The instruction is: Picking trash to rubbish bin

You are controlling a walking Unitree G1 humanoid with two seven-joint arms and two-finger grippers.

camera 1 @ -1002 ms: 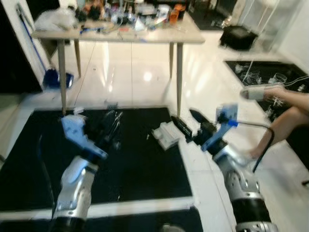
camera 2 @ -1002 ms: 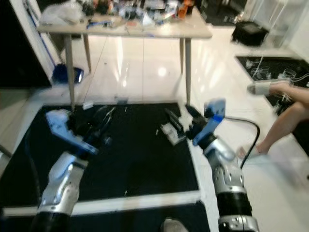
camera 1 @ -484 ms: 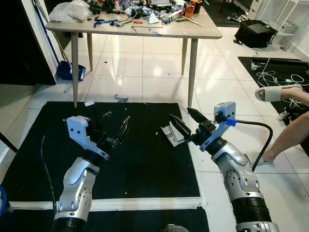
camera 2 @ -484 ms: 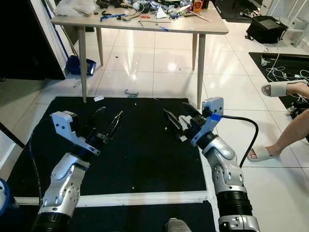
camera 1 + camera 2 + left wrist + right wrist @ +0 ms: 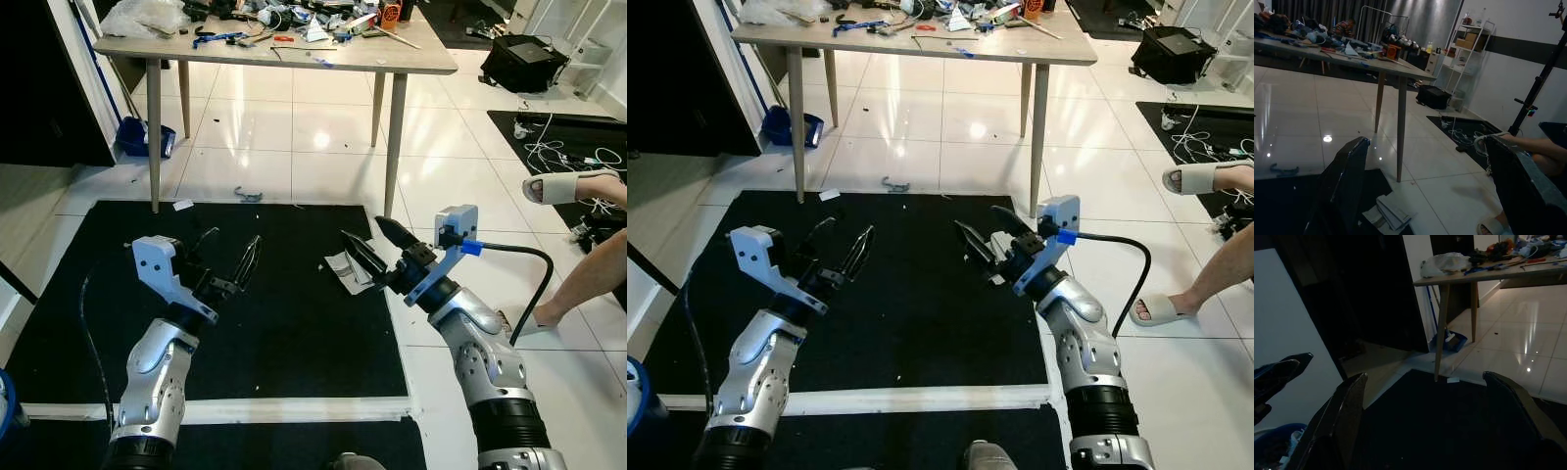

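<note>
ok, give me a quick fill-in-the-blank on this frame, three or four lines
1. The crumpled paper lies on the black ____.
2. Both the left end effector and the right end effector have fingers that are ____.
3. The table stands on the ____ tiled floor.
4. The paper lies nearest the ____ end effector.

Missing words: mat; open; white; right

A long table [image 5: 294, 57] stands far off, covered in messy stuff. A black mat [image 5: 284, 323] lies on the shiny white floor [image 5: 294, 137]. A person's foot in a sandal [image 5: 558, 186] is on the right.
</note>
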